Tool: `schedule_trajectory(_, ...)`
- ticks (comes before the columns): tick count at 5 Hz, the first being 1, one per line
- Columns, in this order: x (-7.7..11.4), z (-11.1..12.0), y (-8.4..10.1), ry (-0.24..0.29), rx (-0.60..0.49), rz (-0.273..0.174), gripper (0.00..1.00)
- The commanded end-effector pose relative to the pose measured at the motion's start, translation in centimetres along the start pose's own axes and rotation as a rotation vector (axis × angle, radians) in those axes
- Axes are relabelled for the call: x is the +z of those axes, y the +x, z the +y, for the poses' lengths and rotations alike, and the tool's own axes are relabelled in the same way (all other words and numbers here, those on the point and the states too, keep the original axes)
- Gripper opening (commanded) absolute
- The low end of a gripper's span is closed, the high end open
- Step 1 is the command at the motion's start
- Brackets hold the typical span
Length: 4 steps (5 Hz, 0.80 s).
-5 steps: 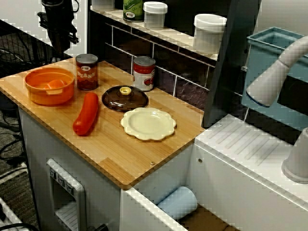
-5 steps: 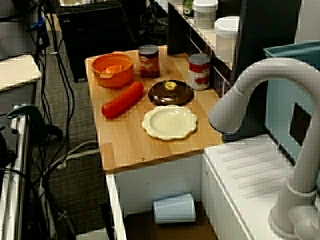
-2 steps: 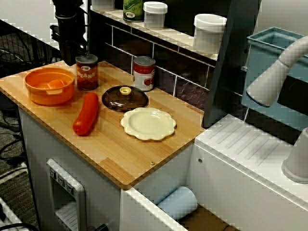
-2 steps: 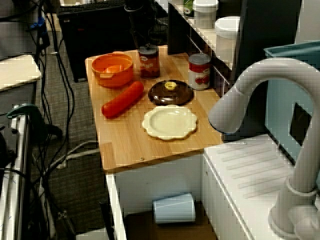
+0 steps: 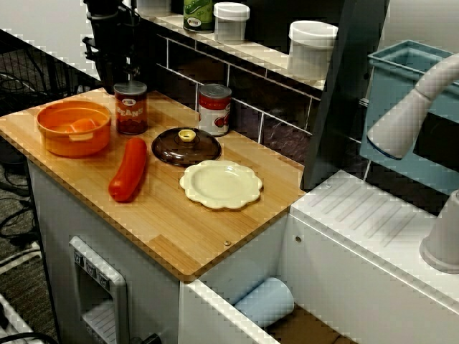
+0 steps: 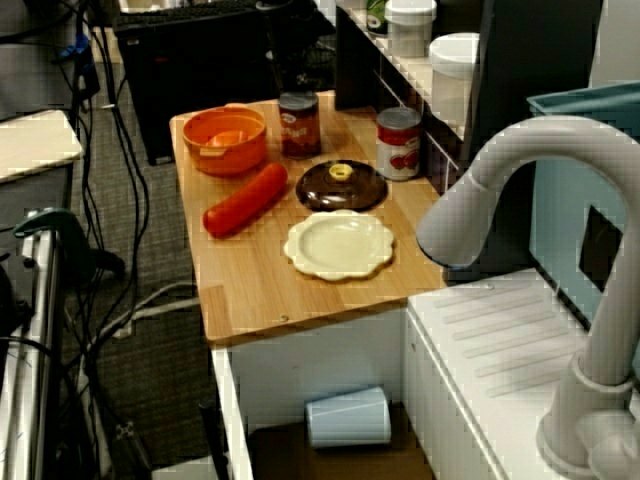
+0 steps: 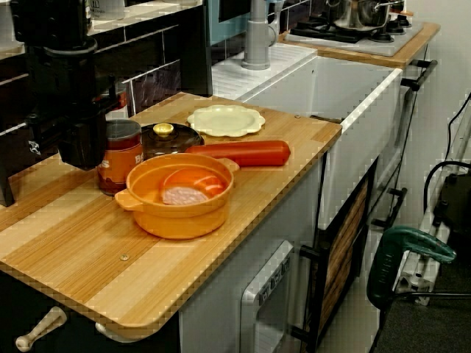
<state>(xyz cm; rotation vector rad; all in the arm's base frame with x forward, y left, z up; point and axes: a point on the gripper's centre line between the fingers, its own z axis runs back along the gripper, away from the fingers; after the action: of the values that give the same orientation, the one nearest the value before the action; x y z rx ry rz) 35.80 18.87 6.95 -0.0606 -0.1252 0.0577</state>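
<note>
The black end effector [image 5: 116, 72] is hanging at the back left corner of the worktop [image 5: 179, 229], just behind and above the dark red can [image 5: 130, 107]. In the view from the worktop's end its bulk is sitting close against the can's side. Whether they are touching, and whether its fingers are apart or together, I cannot tell.

The can is standing upright with its top closed, just beside the orange pot [image 5: 72, 143]. The pot is holding an orange piece with a pinkish cut face [image 7: 184, 194]; seen from the worktop's end, it is lying flat on the pot's bottom.

A long red sausage [image 5: 128, 169] is lying in front of the can, between the pot and a cream scalloped plate [image 5: 221, 183]. A brown lid [image 5: 186, 147] with a yellow knob is lying flat behind the plate, near a red-and-white can [image 5: 215, 109] that is standing by the tiled wall.

On the shelf [image 5: 251, 50] above, two white-lidded jars [image 5: 232, 20] and a green-labelled jar [image 5: 199, 13] are standing closed; their contents are hidden. Beside the worktop, a white sink [image 5: 215, 319] is holding a pale blue cup [image 5: 265, 301] lying on its side.
</note>
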Motion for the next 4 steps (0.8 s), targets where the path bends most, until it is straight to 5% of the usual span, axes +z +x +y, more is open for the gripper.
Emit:
schedule_trajectory(1,2.4,-0.7,0.1,-0.104,-0.116,0.017,0.0)
schedule_trajectory(4,1.7,-2.0,-1.0,-0.144,-0.136,0.044,0.0)
